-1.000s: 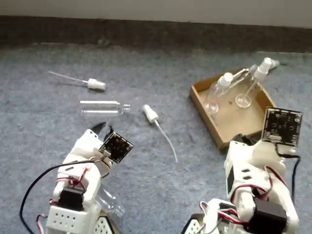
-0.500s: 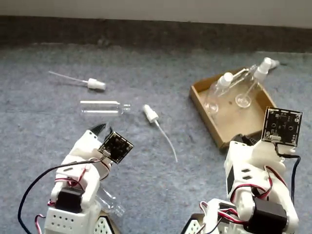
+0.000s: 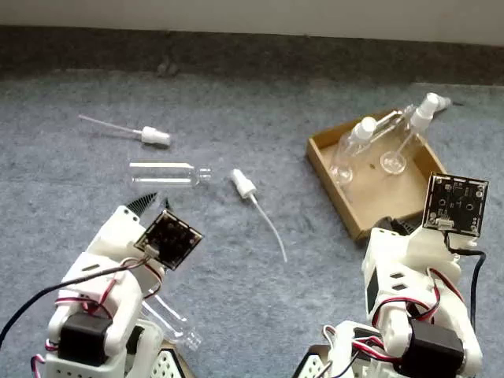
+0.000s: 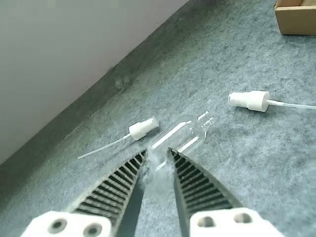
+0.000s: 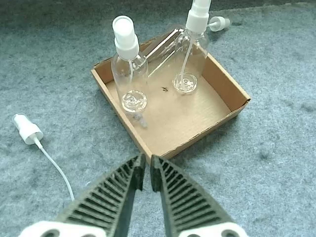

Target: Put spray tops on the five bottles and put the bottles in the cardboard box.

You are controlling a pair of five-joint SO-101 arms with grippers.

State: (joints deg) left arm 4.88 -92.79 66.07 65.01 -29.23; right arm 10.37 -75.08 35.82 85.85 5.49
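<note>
My left gripper is parted a bit with nothing in it, tips just short of the base of the bare bottle lying on the carpet. One top sits just past it, and a second top is off by its neck. From up high there's also a spare bottle down by my left arm's base. My right gripper is pretty much closed and empty, near the box rim. Its camera looks into the box, where two capped bottles stand upright.
</note>
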